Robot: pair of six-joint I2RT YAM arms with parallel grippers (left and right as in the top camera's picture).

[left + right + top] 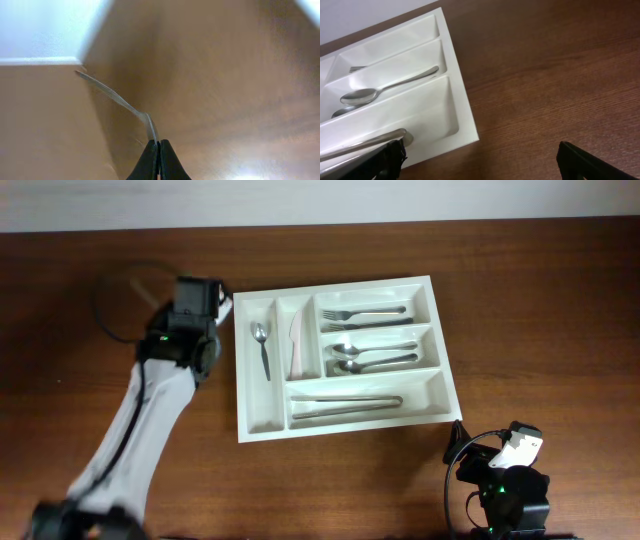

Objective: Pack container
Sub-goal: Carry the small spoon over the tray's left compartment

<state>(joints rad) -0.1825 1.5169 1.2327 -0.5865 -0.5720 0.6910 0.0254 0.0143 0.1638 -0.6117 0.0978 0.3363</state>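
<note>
Pinching a thin utensil (116, 98), the left gripper (158, 144) only partly hides it overhead.

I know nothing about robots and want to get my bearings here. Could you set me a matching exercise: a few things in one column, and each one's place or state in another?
Things:
1. forks
2. lone small spoon
3. left end effector
4. right end effector

Places or states:
A. open, near a corner of the container
B. leftmost narrow compartment
C. shut on a thin metal utensil
D. top right compartment, seen from overhead

Pairs: 1-D, 2-B, 3-C, 4-A.
</note>
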